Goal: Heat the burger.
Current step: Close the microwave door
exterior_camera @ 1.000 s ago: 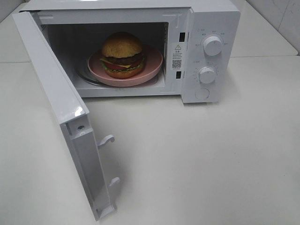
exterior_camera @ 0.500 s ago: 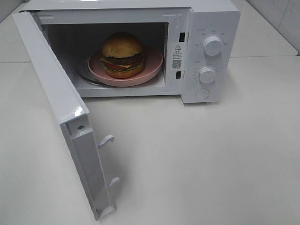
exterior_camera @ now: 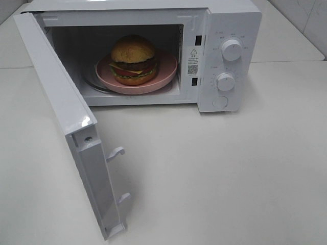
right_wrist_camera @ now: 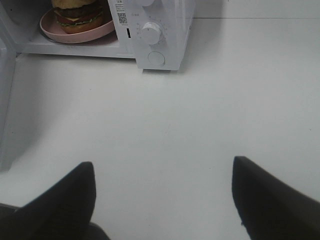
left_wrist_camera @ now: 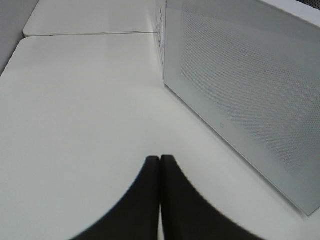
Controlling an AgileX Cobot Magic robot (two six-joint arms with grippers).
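The small golden-bunned burger (exterior_camera: 133,58) sits on a round pink plate (exterior_camera: 166,71) inside the white microwave (exterior_camera: 232,66), door (exterior_camera: 56,102) swung wide over the desk (exterior_camera: 230,178). The left jaws, pressed together, hang beside that door's outer face; the right jaws gape, well back.

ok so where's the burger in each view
exterior high: the burger sits on the pink plate inside the open microwave, upper middle of the picture.
left wrist: not in it.
right wrist: the burger on the same plate, partly cut off by the picture's edge.
shared landmark: the lower knob, seen beside the cavity in both those views.
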